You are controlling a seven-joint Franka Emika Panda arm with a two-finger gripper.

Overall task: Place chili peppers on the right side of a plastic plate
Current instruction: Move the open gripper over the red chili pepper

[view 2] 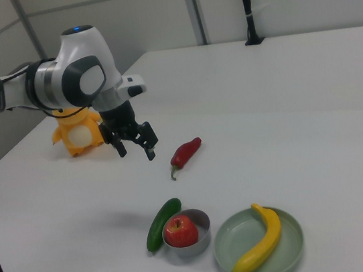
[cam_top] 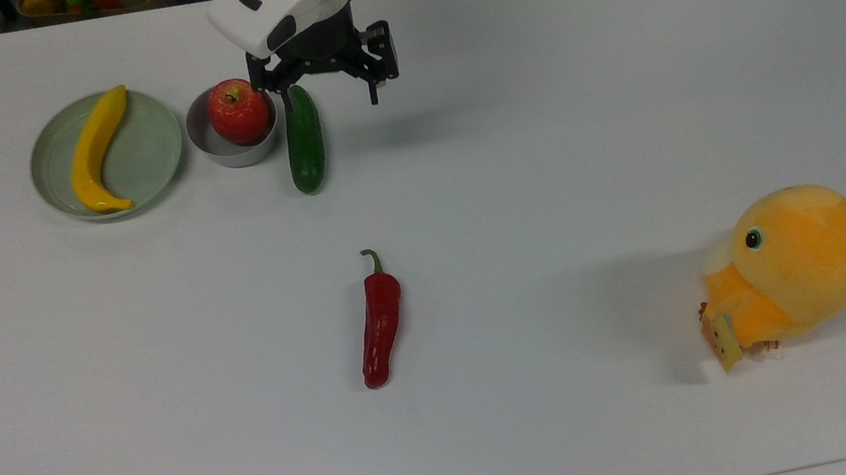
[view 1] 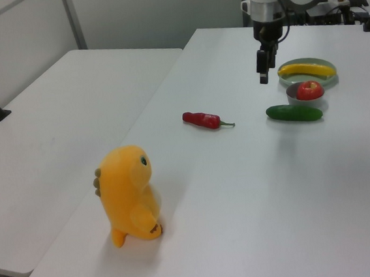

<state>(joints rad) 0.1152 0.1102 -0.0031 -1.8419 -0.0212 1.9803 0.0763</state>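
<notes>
Lying well apart from the open hand (cam_top: 329, 94), chili pepper (cam_top: 380, 323) on table (cam_top: 545, 172)

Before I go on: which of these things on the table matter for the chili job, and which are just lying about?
For the job:
- long dark-red chili pepper
- pale green plastic plate

Lying about:
- yellow banana
- red apple
- small grey bowl
- dark green cucumber
- orange plush toy

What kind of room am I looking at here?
Probably a robotics lab: a robot arm hangs over a plain white table laid with toy-like food, such as a chili pepper, and a plush toy.
</notes>
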